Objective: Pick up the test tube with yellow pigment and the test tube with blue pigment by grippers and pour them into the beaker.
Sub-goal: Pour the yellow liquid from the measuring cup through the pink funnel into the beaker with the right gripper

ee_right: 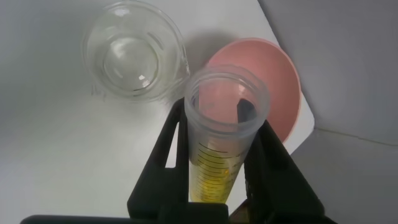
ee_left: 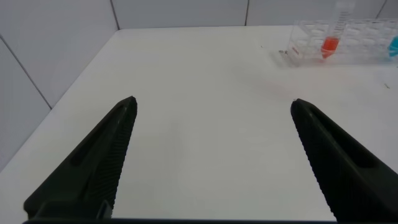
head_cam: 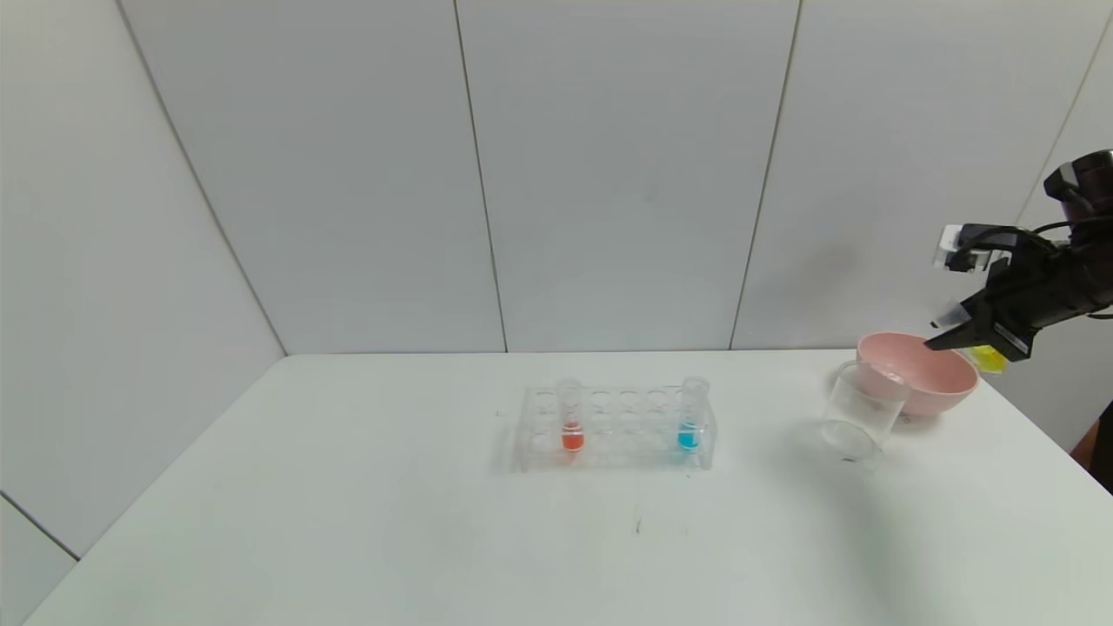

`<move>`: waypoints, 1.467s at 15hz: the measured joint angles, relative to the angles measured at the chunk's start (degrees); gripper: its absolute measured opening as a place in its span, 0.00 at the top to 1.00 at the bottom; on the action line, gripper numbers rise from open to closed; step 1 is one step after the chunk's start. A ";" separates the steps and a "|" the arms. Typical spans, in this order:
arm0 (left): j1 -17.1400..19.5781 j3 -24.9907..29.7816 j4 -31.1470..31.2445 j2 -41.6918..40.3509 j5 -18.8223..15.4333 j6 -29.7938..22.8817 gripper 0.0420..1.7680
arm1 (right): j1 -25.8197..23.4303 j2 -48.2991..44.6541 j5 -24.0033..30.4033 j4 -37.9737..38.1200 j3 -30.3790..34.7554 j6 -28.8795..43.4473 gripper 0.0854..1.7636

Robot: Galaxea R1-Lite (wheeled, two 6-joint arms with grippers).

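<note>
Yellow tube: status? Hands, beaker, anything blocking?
Right hand shut on yellow tube, raised over pink bowl. Left hand open, parked. Beaker looks empty; blue tube racked. Path clear.

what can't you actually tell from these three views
- Head view: the test tube with yellow pigment is mostly hidden by the right gripper, shut on it above the pink bowl.
- Head view: whether the beaker holds any liquid; clear glass, too faint.
- Left wrist view: the test tube with blue pigment is cut off by the edge.
- Left gripper: open over the table; its arm is out of frame.
</note>
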 joint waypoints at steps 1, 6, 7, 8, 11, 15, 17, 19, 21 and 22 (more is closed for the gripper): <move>0.00 0.00 0.00 0.00 0.00 0.00 0.00 | 0.44 0.33 -2.71 0.11 -0.37 -1.58 0.71; 0.00 0.00 0.00 0.00 0.00 0.00 0.00 | 2.16 1.16 -4.49 0.37 -0.69 -4.07 0.71; 0.00 0.00 0.00 0.00 0.00 0.00 0.00 | 2.32 1.18 -4.86 0.41 -0.69 -4.60 0.71; 0.00 0.00 0.00 0.00 0.00 0.02 0.00 | 2.60 1.22 -5.63 0.48 -0.72 -5.06 0.71; 0.00 0.00 0.00 0.00 0.00 0.00 0.00 | 3.72 1.18 -8.92 0.94 -0.83 -6.68 0.71; 0.00 0.00 0.00 0.00 0.00 0.02 0.00 | 5.51 0.83 -13.35 3.54 -0.83 -7.91 0.71; 0.00 0.00 0.00 0.00 0.00 0.00 0.00 | 6.64 0.77 -14.77 4.22 -0.80 -7.98 0.71; 0.00 0.00 0.00 0.00 0.00 0.02 0.00 | 7.67 0.77 -17.04 5.23 -0.80 -7.96 0.71; 0.00 0.00 0.00 0.00 0.00 0.02 0.00 | 8.61 0.83 -19.24 5.95 -0.85 -8.02 0.71; 0.00 0.00 0.00 0.00 0.00 0.00 0.00 | 9.05 1.00 -19.41 6.24 -0.88 -7.96 0.71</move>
